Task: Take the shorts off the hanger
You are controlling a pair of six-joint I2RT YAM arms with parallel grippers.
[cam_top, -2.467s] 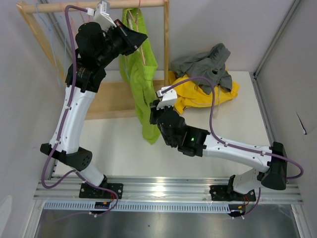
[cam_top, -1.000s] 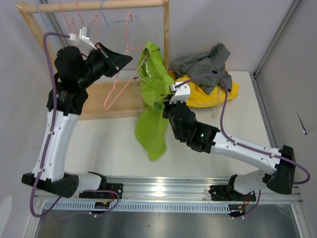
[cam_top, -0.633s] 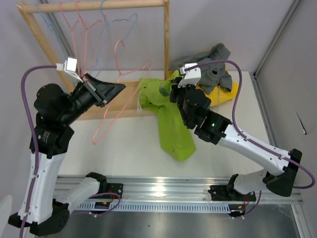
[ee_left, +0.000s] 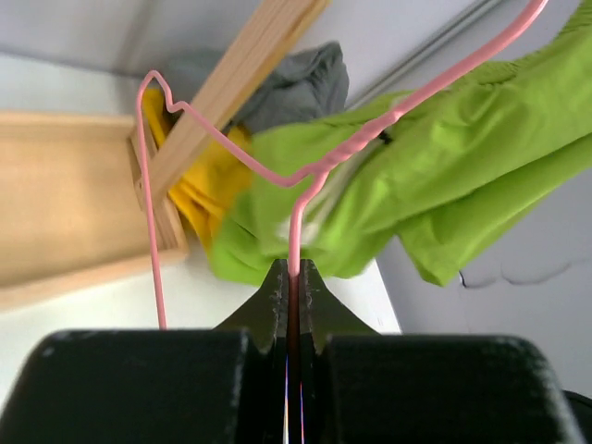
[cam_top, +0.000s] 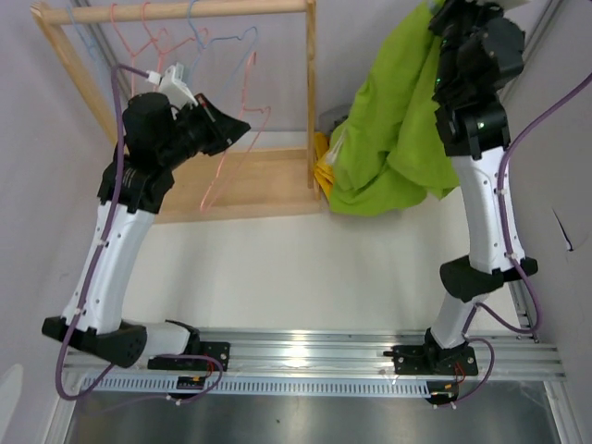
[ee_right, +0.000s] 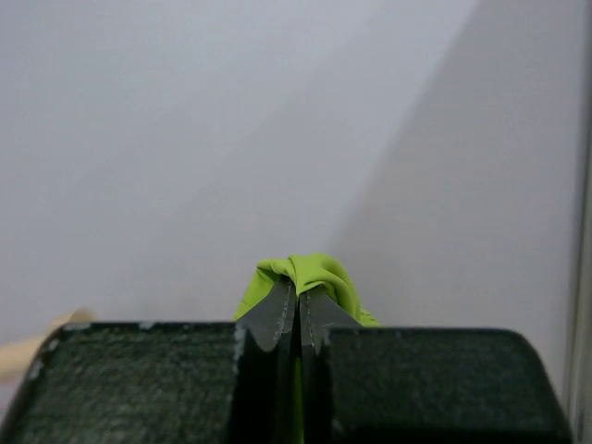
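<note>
Lime shorts [cam_top: 393, 139] hung high over the far right of the table [cam_top: 277, 268], pinched in the closed right hand [ee_right: 298, 296], left hand [ee_left: 294, 287] clamping the bare hanger [ee_left: 293, 231]; so thin a fold could slip free.

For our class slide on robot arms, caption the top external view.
Right gripper holds lime green shorts aloft; left gripper grips the bare pink hanger near the wooden rack.

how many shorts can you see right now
3. Lime green shorts hang from the shut right gripper, high at the right; yellow shorts and grey shorts lie piled by the wooden rack post. More may be hidden behind the green pair.
</note>
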